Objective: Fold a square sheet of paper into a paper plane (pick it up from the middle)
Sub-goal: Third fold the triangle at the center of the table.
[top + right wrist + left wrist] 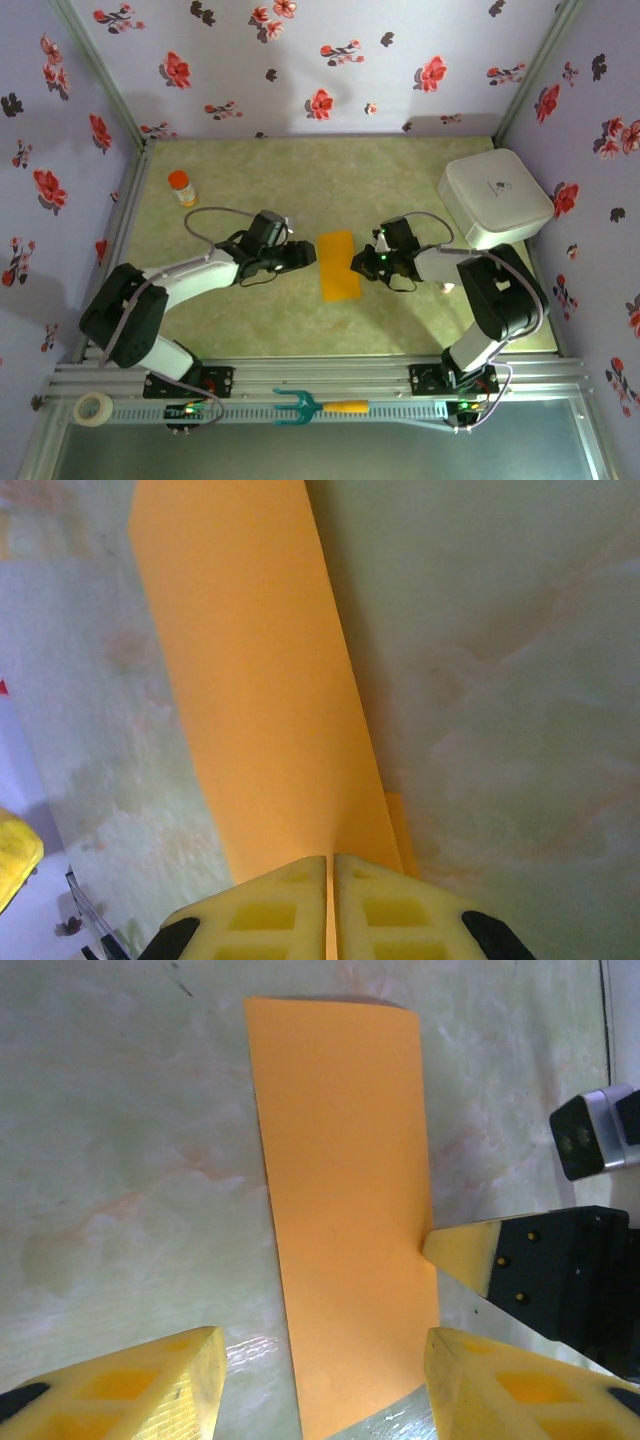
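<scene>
The square sheet of paper (338,265) is orange-yellow and lies near the middle of the table as a long narrow rectangle, folded over on itself. A paper plane is out of view. My right gripper (362,262) is shut on the sheet's right long edge, and a thin orange line runs between its pads (330,865). In the right wrist view the upper layer (250,680) lifts slightly off the lower one. My left gripper (322,1340) stands open, its two yellow fingers on either side of the near end of the paper (345,1210). The right gripper's fingertip (465,1250) touches the paper's edge.
A white box (495,200) sits at the back right. An orange-capped bottle (182,187) stands at the back left. On the front rail lie a teal fork (310,405) and a tape roll (95,408). Flowered walls close three sides.
</scene>
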`<state>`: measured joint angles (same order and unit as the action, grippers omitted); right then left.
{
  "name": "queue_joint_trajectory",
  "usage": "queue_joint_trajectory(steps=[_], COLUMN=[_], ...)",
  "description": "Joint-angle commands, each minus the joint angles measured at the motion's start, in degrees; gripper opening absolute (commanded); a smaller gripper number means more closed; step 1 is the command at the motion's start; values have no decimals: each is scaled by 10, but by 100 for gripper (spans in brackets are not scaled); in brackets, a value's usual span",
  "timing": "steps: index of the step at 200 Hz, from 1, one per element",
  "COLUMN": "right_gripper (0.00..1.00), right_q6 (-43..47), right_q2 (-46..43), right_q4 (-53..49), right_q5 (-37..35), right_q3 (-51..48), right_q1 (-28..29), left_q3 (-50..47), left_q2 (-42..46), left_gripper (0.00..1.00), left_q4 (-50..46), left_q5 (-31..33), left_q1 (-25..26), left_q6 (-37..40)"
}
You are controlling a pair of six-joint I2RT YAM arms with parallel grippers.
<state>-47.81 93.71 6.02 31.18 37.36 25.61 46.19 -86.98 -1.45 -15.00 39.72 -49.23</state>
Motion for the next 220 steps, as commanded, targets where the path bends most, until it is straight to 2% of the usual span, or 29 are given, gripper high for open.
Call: queue_joint_trajectory(steps=[1, 51, 80, 140, 166, 220], right_gripper=[11, 11, 9, 10, 10, 11], right_q6=[-3, -45, -58, -58, -58, -65], right_q2=[19, 36, 38, 36, 35, 36], right_q4=[15, 29, 38, 32, 36, 46], right_q5=[21, 12, 13, 2, -1, 4], right_q3=[-7, -28, -31, -30, -34, -37], right_q1=[-7, -6, -6, -6, -6, -6], left_q3=[20, 37, 48, 63, 66, 68], left_q2=[-23, -76, -103, -145, -156, -172], left_gripper=[56, 55, 47, 44, 39, 37], left_q4=[11, 21, 27, 35, 38, 48], left_q5=[-18, -38, -51, -74, -82, -88], left_q1=[4, 5, 6, 11, 11, 11], left_q6=[-15, -41, -50, -67, -71, -80])
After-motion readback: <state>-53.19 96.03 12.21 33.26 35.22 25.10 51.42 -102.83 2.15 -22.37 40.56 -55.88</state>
